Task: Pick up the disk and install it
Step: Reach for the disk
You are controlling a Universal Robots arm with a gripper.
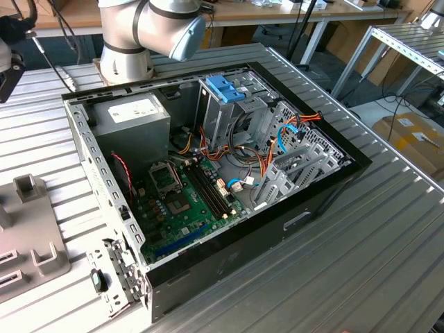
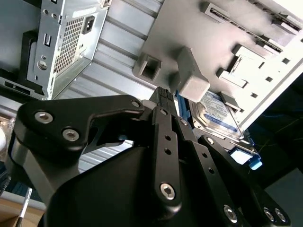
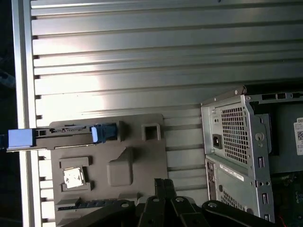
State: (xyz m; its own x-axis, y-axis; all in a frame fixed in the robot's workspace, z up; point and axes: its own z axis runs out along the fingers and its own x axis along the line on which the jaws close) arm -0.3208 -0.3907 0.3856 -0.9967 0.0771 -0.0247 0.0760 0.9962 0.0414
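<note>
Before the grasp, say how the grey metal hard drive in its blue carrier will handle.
The flat grey metal hard drive looks stiff and probably dense. It seems to stand on edge in the grey fixture, so a push might tip it.

In the exterior view the computer case (image 1: 305,208) lies on the tabletop (image 1: 361,277), with the arm's base (image 1: 125,55) at its eleven o'clock and the holder tray (image 1: 28,236) at its eight o'clock. Inside are the power supply (image 1: 132,114) at ten and the drive cage (image 1: 225,104) at one. The disk (image 3: 71,135) sits in the tray.

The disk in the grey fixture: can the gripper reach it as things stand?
Probably yes. The gripper hangs over the grey fixture near the disk, and nothing covers the disk's edge; a raised fixture block beside it may crowd the approach.
</note>
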